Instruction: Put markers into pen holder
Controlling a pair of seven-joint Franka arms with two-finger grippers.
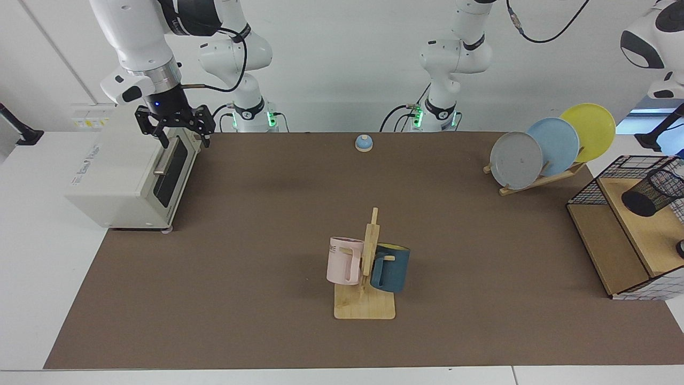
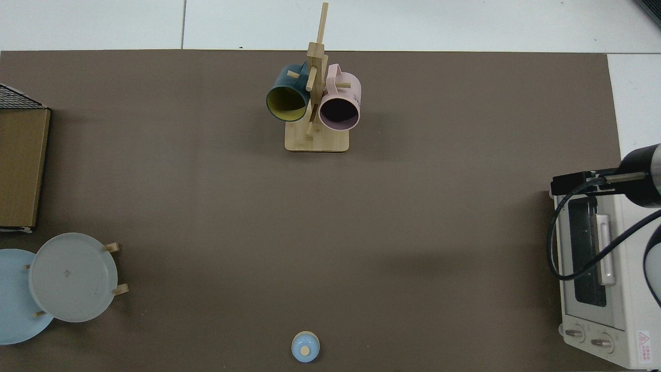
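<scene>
Markers are not showing in either view, so their place cannot be told. By judgement a slim pen is handling light, stiff and smooth. It is best pinched across the barrel near its middle, so that it is hanging steady for a drop, end first.

Oven (image 1: 123,176) is sitting at the facing view's left edge of the mat, door shut. Shelf (image 1: 636,224) is standing at the opposite edge. Plate rack (image 1: 539,182) is holding three plates on edge. Mug rack (image 1: 365,307) is carrying a pink mug (image 1: 344,261) and a blue mug (image 1: 390,267) on pegs. The top view is showing both mugs empty.

Right gripper (image 1: 184,143) is hanging just above the oven's top front edge, fingers spread wide and gripping nothing. This arm is waiting, well apart from the task's things. Left arm is showing only in part at the facing view's upper right corner. Its gripper is lying outside both views.

Pen holder (image 1: 653,191) is resting on the shelf's wooden top, mouth leaning toward the frame edge. Whether it is truly upright cannot be told. Its inside is reading dark, and no pen is rising above the rim. By judgement the mesh cup is light and liable to tip if knocked.

Bell (image 1: 364,143) is sitting at the mat's far edge, untouched.
</scene>
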